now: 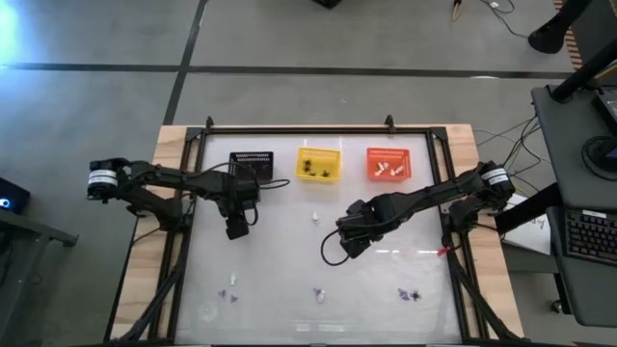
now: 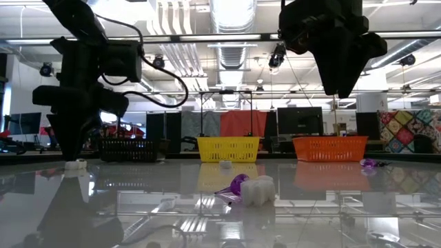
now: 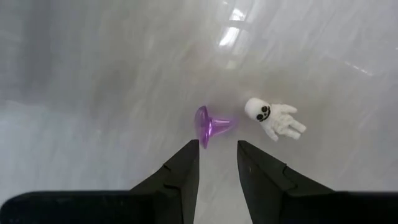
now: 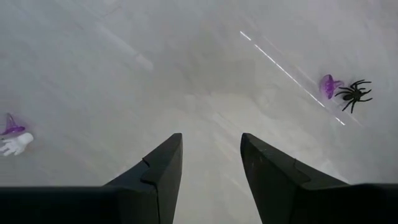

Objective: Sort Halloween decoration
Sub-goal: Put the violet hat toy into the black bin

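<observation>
Halloween trinkets, tiny plastic pieces in purple, black and white, lie scattered along the near edge of the glossy white table (image 1: 289, 251), well apart from the three slatted plastic baskets lined up at the far side: the black basket (image 1: 252, 164) on the left, the yellow basket (image 1: 318, 163) in the middle, the orange basket (image 1: 388, 164) on the right. Yellow already holds a few dark bits and orange a few pale ones, so each basket seems to take one kind or colour, and the sort looks partly done

At near left sit a small purple witch hat (image 3: 208, 125) on its side and a white skull-faced ghost figure (image 3: 273, 119) just beside it. Another purple-and-white pair (image 1: 319, 293) lies near the middle, and a purple piece (image 4: 328, 86) touches a black spider (image 4: 354, 93) at near right. One lone white piece (image 1: 314, 216) rests mid-table

The left gripper (image 3: 217, 158) hovers above the table in front of the black basket, fingers parted with nothing between them, aimed toward the hat and ghost, probably lining up a pick. The right gripper (image 4: 210, 155) hangs over the table's centre, jaws spread and empty, with the spider pair ahead of it to one side, likely its next target
</observation>
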`<state>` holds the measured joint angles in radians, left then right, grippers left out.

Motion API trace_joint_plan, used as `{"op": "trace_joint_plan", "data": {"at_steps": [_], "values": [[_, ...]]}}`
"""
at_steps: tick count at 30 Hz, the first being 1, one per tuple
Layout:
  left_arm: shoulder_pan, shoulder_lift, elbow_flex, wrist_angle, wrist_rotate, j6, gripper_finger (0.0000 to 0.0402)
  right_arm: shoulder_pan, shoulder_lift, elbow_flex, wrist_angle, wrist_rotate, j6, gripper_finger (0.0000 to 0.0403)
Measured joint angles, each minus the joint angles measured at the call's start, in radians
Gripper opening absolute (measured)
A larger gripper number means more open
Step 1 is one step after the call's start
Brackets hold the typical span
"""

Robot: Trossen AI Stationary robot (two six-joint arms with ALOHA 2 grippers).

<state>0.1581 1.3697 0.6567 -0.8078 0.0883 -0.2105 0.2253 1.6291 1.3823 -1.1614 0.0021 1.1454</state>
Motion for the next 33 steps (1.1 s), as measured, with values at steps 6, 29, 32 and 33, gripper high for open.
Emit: {"op": "trace_joint_plan", "data": {"at_steps": [6,29,32,33], "values": [[0.0,0.004,0.0,0.003,-0.028,-0.001,0.0091,0.0,0.0,0.0,0.002,0.0,0.0,0.0157],[0.001,0.004,-0.005,0.048,-0.042,-0.004,0.0091,0.015,0.0,0.0,0.019,0.001,-0.001,0.0154],[0.001,0.004,-0.008,0.049,-0.035,-0.003,0.0091,0.025,0.0,0.0,0.02,0.001,0.0,0.0152],[0.001,0.004,-0.009,0.049,-0.035,-0.004,0.0091,0.028,0.0,0.0,0.021,0.0,0.006,0.0151]]}}
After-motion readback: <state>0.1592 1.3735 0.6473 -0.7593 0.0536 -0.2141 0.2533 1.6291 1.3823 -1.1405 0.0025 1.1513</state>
